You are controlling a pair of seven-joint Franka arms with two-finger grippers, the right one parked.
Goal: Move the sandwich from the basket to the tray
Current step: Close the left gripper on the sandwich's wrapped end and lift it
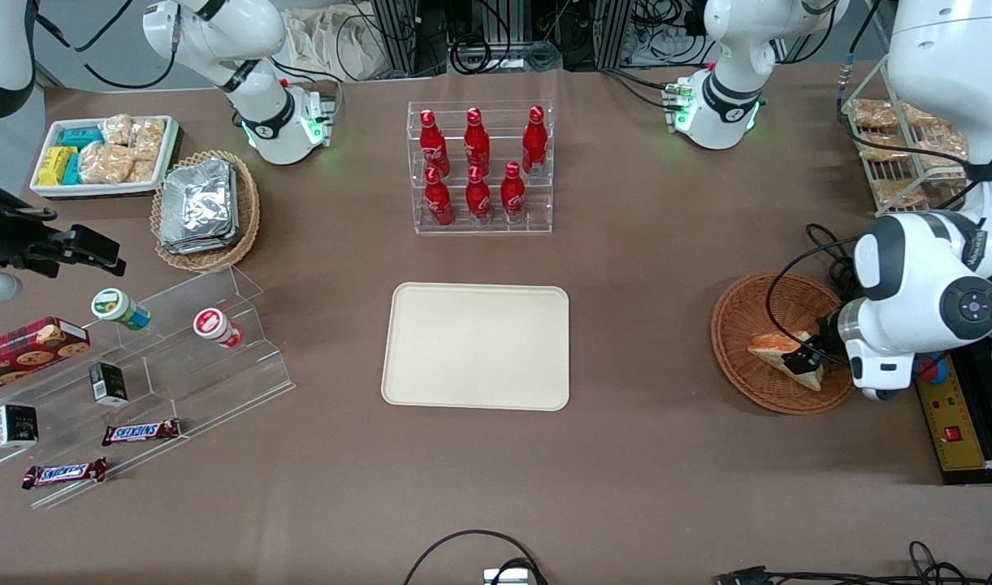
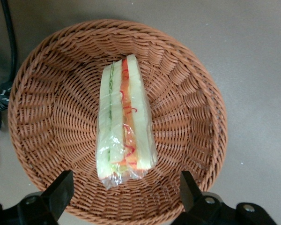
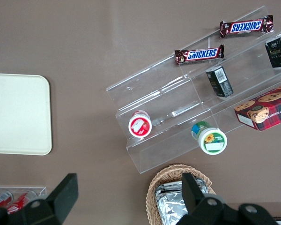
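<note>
The gripper [image 1: 806, 359] hangs low over the basket [image 1: 739, 325], its two fingers [image 2: 61, 187] spread wide apart with nothing between them. In the wrist view the sandwich [image 2: 124, 124] lies in the basket's middle, wrapped in clear film, its long layered edge facing up: green stripe, then orange-red, between pale bread. The fingertips stand either side of the wedge's near end, well clear of it, so the span looks more than wide enough.

From the front, the sandwich sits near the middle of the basket, partly under the arm's wrist. The tray [image 1: 476, 345] lies bare at the table's centre, well apart from the basket, toward the parked arm's end.

I'd call this the approach, just short of the grasp: the sandwich is not yet touched. The next move seems to call for dropping straight down until the fingers bracket the bread faces, then closing gently, since the bread is soft and the film looks slippery. Going too deep risks catching the weave. After that comes a lift clear of the basket's rim and a carry to the tray.
</note>
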